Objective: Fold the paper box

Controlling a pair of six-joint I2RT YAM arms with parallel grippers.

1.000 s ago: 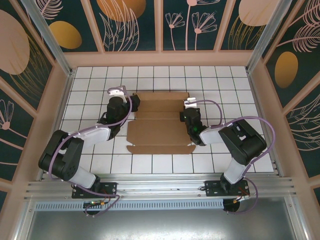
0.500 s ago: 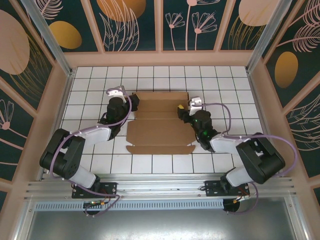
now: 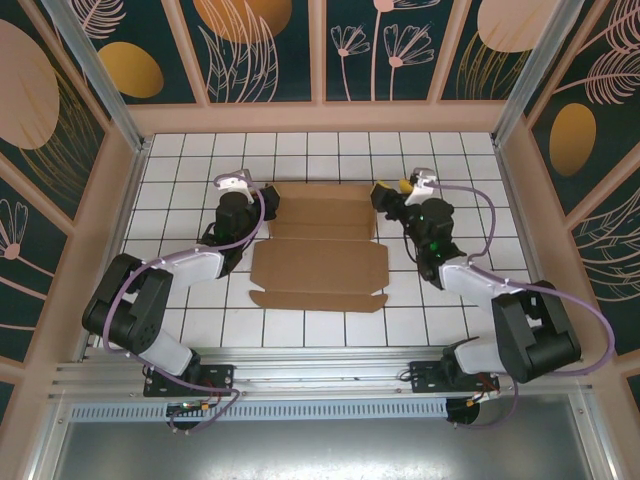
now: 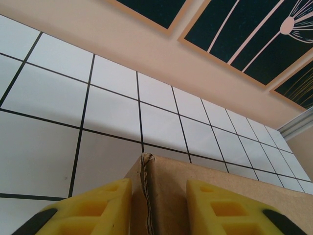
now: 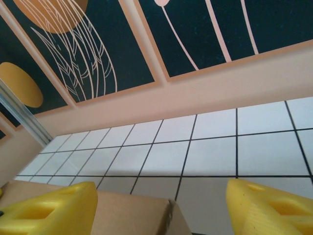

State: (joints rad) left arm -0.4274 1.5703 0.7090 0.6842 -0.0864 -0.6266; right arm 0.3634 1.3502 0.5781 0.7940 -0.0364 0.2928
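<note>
We find the left hand (image 4: 157, 190) part open around the far-left corner of the paper box (image 3: 320, 262), the right hand (image 5: 161, 196) wide open and empty beside its far-right corner.

White tiled floor (image 3: 320, 150), floral walls (image 3: 270, 50)

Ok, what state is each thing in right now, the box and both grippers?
paper box, standing with its walls up, lid open.
left gripper, part open around the paper box's far left corner.
right gripper, open wide at the far right corner, holding nothing.
</note>
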